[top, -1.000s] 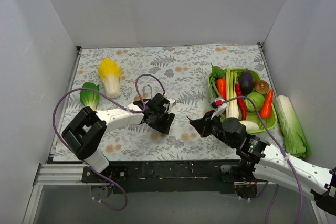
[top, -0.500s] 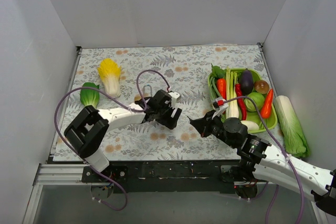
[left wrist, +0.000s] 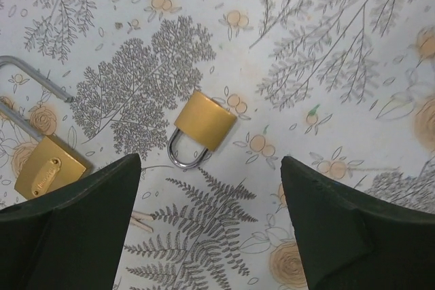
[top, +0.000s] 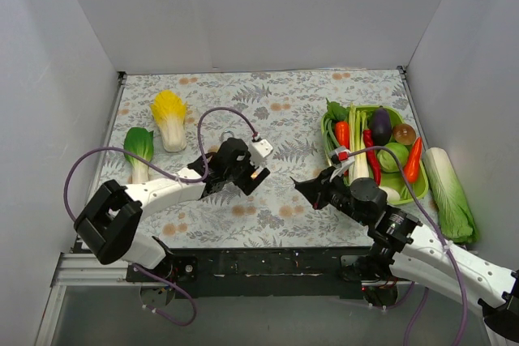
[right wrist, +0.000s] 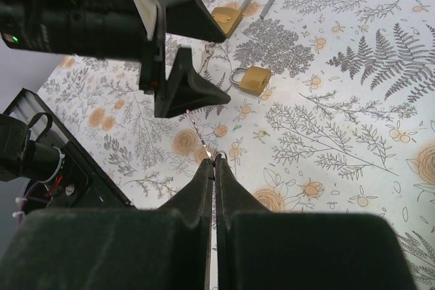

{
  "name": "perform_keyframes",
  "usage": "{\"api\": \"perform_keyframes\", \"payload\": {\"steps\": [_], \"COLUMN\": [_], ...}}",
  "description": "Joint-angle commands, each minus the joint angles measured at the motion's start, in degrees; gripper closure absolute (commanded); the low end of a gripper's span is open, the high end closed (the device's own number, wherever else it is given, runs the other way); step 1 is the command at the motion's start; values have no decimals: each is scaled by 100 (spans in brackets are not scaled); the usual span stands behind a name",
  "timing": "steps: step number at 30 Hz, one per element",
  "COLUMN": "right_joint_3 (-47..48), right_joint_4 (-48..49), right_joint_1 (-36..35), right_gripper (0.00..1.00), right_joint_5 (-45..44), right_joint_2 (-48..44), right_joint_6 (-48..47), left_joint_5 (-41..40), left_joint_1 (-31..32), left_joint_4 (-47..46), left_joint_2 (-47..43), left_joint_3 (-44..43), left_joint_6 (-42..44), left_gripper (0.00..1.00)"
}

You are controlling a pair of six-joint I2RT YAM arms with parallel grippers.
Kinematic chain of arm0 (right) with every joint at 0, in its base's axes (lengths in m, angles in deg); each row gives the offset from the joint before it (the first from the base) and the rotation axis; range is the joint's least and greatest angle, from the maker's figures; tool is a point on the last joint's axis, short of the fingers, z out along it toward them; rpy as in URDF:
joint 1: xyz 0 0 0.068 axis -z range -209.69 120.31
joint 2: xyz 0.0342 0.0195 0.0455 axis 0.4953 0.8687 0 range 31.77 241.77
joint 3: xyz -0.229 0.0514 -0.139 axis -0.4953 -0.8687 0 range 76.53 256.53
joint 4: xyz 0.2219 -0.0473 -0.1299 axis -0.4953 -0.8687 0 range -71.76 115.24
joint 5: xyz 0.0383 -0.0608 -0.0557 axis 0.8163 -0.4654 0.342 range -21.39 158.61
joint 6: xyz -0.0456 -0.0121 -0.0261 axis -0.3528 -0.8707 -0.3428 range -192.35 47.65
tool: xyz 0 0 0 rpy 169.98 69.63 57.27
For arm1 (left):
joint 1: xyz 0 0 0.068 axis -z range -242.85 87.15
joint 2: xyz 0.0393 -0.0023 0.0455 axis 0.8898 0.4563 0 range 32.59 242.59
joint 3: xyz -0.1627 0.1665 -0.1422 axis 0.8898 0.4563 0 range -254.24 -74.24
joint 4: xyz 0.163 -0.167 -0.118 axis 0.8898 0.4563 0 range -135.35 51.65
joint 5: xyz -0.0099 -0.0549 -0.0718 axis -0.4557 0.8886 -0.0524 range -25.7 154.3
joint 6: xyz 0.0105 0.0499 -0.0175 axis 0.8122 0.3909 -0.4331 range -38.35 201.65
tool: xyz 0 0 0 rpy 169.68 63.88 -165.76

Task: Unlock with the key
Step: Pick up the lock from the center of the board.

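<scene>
From above, the left gripper (top: 248, 177) hangs low over the middle of the flower-printed counter (top: 284, 119), its arm reaching in from the near left. The right gripper (top: 302, 190) points leftward toward it, the two a short way apart. A yellow cabbage (top: 169, 117) and a green leafy vegetable (top: 138, 148) lie at the far left. A green tray (top: 328, 137) of mixed vegetables sits at the right, with a long cabbage (top: 450, 192) beside it against the right wall. Of the locks, only one shackle can be made out from here.

Looking down from the left wrist, the jaws stand wide apart with nothing between them. Just beyond them a small padlock (left wrist: 206, 121) lies flat on the counter, its brass body tilted and its shackle closed. To its left lies a large padlock (left wrist: 47, 168) with a long shackle that runs off the edge of the picture. The two locks are apart.

From the right wrist, the jaws are pressed together on the key (right wrist: 198, 134). Its thin blade juts out past the fingertips, raised off the counter and aimed at the left gripper's dark fingers. The small padlock rests a little beyond and to the right of the blade's tip, untouched. The large one lies farther off.
</scene>
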Motion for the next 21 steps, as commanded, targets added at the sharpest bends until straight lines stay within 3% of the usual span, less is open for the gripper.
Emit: {"api": "perform_keyframes", "payload": {"steps": [1, 4, 11, 16, 21], "right_joint_3": [198, 110, -13, -39, -66], "right_joint_4": [285, 399, 531, 567, 531], "right_joint_1": [122, 157, 219, 245, 315], "right_gripper": [99, 99, 99, 99, 99], "right_joint_5": [378, 545, 817, 888, 888], "right_joint_2": [-179, -249, -276, -214, -232], "right_joint_6": [-59, 81, 293, 302, 293], "left_joint_5": [61, 762, 1467, 2038, 2372], "left_joint_1": [-13, -293, -777, -822, -874], "left_joint_4": [-1052, -1322, -1137, 55, 515], "left_joint_2": [-115, -169, 349, 947, 1026], "left_joint_3": [718, 801, 292, -490, -755], "left_joint_6": [1597, 2160, 2416, 2443, 2486], "left_gripper": [17, 17, 18, 21, 21]}}
